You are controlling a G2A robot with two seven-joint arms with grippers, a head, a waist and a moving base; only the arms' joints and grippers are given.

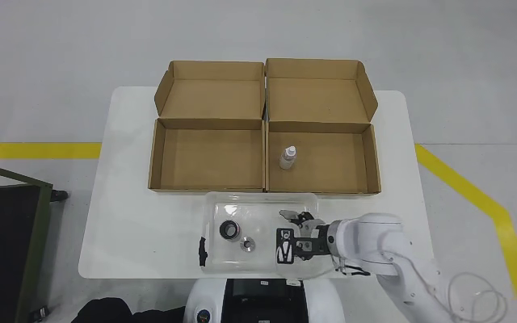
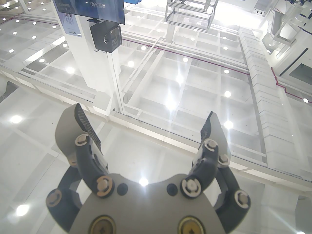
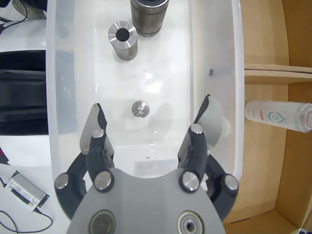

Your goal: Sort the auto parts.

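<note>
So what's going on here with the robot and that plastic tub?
The robot is sorting metal parts out of a clear bin. Its right gripper hangs open over the bin, above a small metal piece, holding nothing. A large dark cylinder and a shorter silver cylinder stand farther along the bin. A white bottle stands in a cardboard box behind the bin. The left gripper is open too, pointing up at the ceiling.
</note>
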